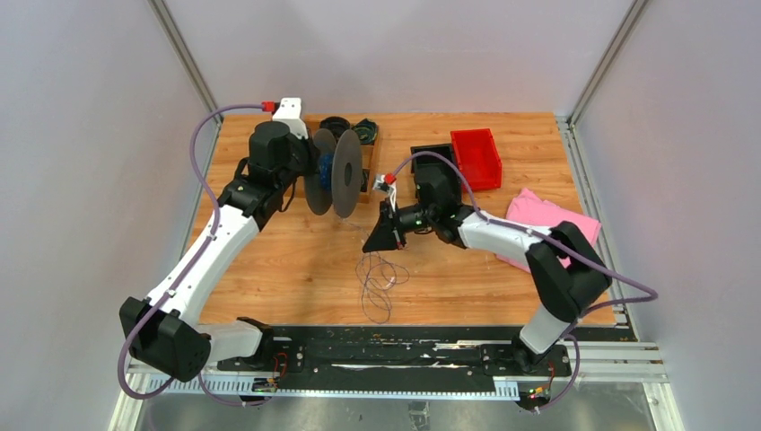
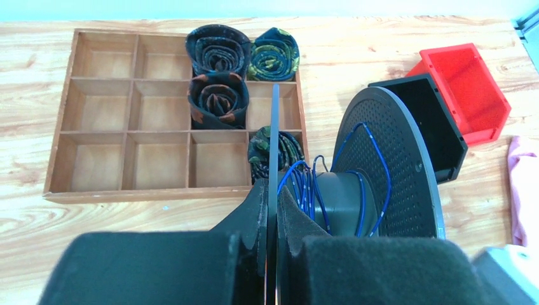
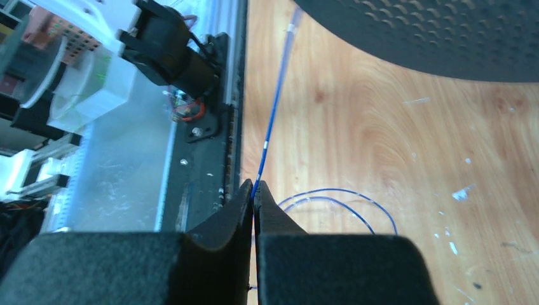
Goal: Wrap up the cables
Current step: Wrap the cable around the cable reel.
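Observation:
A big grey spool (image 1: 336,172) is held upright off the table at the back left. My left gripper (image 2: 274,202) is shut on the thin edge of its near flange (image 2: 275,136). Thin blue cable (image 2: 309,189) is wound loosely round the spool's hub. My right gripper (image 3: 254,189) is shut on the same blue cable (image 3: 274,108), which runs taut from its fingertips up toward the spool's perforated flange (image 3: 438,35). In the top view this gripper (image 1: 377,241) hangs just right of and below the spool. Slack cable (image 1: 377,278) lies in loose loops on the wood near the front.
A wooden compartment tray (image 2: 95,114) with rolled dark bundles (image 2: 218,70) lies behind the spool. A black bin (image 1: 431,157) and a red bin (image 1: 476,157) stand at the back, and a pink cloth (image 1: 547,215) lies at the right. The black base rail (image 1: 404,346) runs along the front edge.

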You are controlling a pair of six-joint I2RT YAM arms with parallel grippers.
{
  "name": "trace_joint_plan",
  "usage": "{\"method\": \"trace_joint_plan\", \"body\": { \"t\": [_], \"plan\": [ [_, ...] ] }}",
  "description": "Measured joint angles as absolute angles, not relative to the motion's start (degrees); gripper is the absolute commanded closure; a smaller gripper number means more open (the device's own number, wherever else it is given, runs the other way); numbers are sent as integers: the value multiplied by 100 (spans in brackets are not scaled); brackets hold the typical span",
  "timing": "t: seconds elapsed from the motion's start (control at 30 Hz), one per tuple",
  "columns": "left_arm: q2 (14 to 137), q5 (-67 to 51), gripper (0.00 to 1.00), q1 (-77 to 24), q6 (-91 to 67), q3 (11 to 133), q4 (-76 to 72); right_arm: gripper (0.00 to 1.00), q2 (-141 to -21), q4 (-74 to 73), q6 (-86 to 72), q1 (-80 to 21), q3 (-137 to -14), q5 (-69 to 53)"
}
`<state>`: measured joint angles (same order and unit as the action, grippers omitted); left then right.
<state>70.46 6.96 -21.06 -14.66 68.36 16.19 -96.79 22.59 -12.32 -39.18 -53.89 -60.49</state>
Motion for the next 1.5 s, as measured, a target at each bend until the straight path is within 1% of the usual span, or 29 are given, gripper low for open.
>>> {"method": "trace_joint_plan", "body": {
  "t": [0.07, 0.23, 0.4, 0.63, 0.8, 1.03, 1.3, 1.5],
  "plan": [
    [7046, 755, 100, -2108, -1378, 6829, 1557, 99, -9419, 1798, -1133, -3970, -5596, -6069],
    [7046, 1039, 100, -2204, -1009, 6689, 1295, 99, -8888, 497, -834, -4165, -6554, -6084],
    [7046, 1339, 100, -2578, -489, 6510, 1162, 99, -8742, -493, -609, -4189, -7498, -5907],
    [7043, 1345, 100, -2827, 38, 6388, 1022, 99, -8739, -1496, -510, -4115, -8527, -5356],
    [7011, 1098, 100, -2902, 414, 6335, 934, 99, -8766, -1927, -467, -3905, -8836, -4982],
    [6914, 454, 100, -2952, 902, 6195, 923, 99, -8807, -2305, -344, -3647, -9159, -4567],
    [6720, -314, 100, -2954, 1420, 6189, 1039, 100, -8809, -2519, -121, -3393, -9240, -4252],
    [6674, -779, 100, -2956, 1476, 6189, 1168, 99, -8849, -2563, 67, -3155, -9240, -4047]
  ]
}}
